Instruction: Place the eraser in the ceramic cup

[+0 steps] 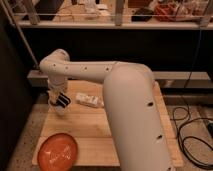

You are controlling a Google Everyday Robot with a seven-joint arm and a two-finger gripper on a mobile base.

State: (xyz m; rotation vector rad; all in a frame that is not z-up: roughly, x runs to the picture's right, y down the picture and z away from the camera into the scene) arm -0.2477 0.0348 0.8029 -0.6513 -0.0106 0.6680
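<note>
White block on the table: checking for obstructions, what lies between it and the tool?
Only a short bare strip of wooden table, in the camera view. The tool hangs just left of the white block in the picture.

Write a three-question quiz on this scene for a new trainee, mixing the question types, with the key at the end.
1. True or false: the orange plate lies at the near left corner of the wooden table.
2. Which side of the table is the gripper over: left or right?
3. What lies on the table just right of the gripper?
a) a white flat object
b) a green bottle
c) a red bowl

Key: 1 true; 2 left; 3 a, the white flat object.
</note>
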